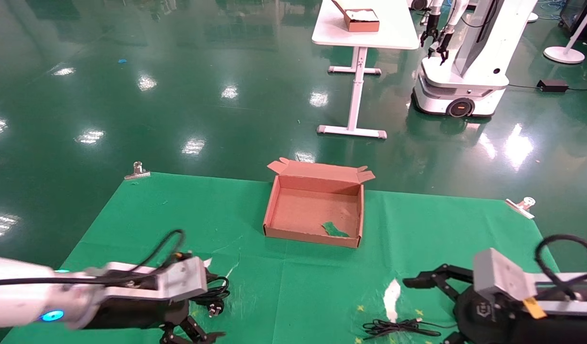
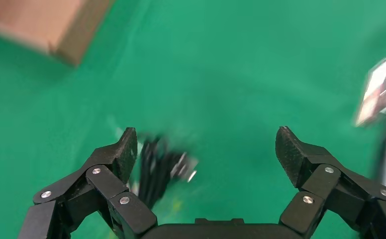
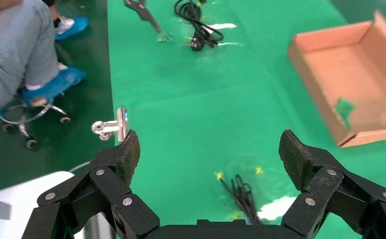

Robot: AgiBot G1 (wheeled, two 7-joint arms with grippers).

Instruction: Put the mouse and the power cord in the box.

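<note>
Head view puts the left gripper (image 1: 190,334), jaws spread, at the near left, just beside the power cord (image 1: 212,294); its loose loops could slip a pinch. The box (image 1: 314,206) sits open at centre, long axis left-right. Near right, the right gripper (image 1: 429,306) hangs spread above the mouse (image 1: 401,327) cable bundle, lying left-right.

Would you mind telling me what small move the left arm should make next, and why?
Probably lower the left gripper onto the power cord: its fingers are open, the cord lies loose on the green cloth just beyond them, and the box holds neither item.
</note>
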